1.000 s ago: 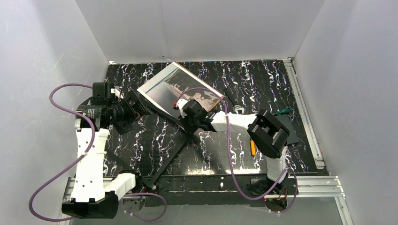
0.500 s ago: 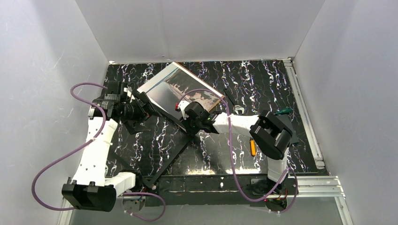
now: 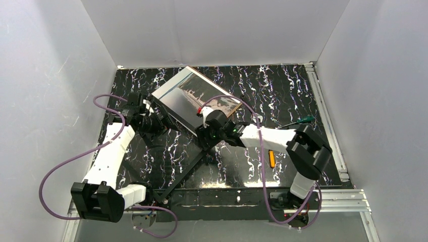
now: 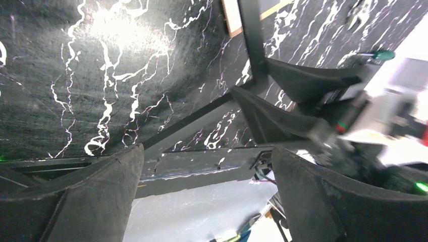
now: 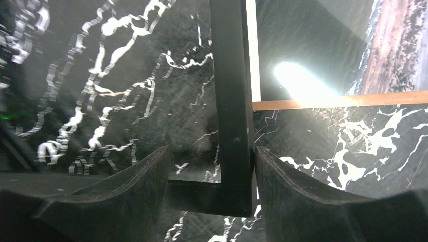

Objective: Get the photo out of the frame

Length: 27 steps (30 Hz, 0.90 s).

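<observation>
The photo [image 3: 194, 96] lies face up and skewed at the far middle of the counter [image 3: 282, 91], its glossy grey landscape catching glare and a strip of brown backing showing along its right edge. Its near-left edge runs along one bar of the frame [image 3: 184, 169]. The rest of that thin black rectangle reaches toward the arm bases, with bare marbled counter showing through its opening, so the print is not enclosed by it. Whether the print's edge rests on that bar or under it is not clear. The right gripper [image 5: 212, 154] straddles the frame's right-hand corner, one finger against the bar and a visible gap at the other, so it is parted rather than clamping. The left gripper [image 3: 164, 121] hangs just beside the photo's near-left edge, spread wide and holding nothing. Farther right on the counter lie a green-handled screwdriver [image 3: 302, 120] and a small orange object [image 3: 271, 159].
</observation>
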Tool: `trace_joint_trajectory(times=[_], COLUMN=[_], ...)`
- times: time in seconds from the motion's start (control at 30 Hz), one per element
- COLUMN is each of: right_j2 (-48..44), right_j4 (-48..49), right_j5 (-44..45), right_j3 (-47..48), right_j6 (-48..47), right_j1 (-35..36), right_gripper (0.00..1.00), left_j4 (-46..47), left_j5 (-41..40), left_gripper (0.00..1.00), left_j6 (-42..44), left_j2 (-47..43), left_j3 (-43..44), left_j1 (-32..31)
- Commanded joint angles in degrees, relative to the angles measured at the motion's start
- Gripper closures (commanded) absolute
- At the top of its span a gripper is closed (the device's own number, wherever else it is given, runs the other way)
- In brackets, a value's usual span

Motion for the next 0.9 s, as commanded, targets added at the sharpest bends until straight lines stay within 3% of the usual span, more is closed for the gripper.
trace_joint_trajectory(times=[0.0,0.13,0.3,0.47,0.6,0.67,0.77,0.87], right_j2=[-6.9,-9.3,-6.7,-6.7,-6.9,-6.3,-7.3,-7.9], right_j4=[1.1,2.4,2.4,-0.6,3.5,3.1,4.0,5.1], right_j5=[-4.9,-6.6,-14.8,-0.2,-0.3,-0.3,-0.3,-3.2], right_j3=[-1.6,-4.7,-3.0,-3.5,-6.3,-6.1,-7.8,-9.5], right_j6=[10.0,12.4,9.3,20.9,26.4,26.8,27.4,27.5], right_j1=[-2.1,-6.0,-6.9,-9.5,-12.8,-13.6,-14.2,-15.0], right_gripper=[0.29,0.25,0.29,0.28,0.29,0.3,0.3,0.3], left_j4=[-0.7,1.3,2.9,5.0,8.6,13.6,29.4,45.2], left_j5=[3.2,2.4,0.2,1.0,-0.1,-0.5,-1.7,-4.3], left_gripper=[0.02,0.02,0.02,0.02,0.03,0.08,0.18,0.14], left_j6=[-0.7,-1.6,-2.3,-4.2,-6.3,-9.0,-15.7,-20.1], left_j2=[1.4,2.7,2.9,4.0,5.4,6.3,7.7,9.9], left_j3=[-4.9,-7.1,-8.0,-8.8,-9.9,-12.0,-17.6,-23.4], left_j1=[-1.7,-4.1,-5.1,-5.2,-5.2,-5.1,-5.6,-7.3])
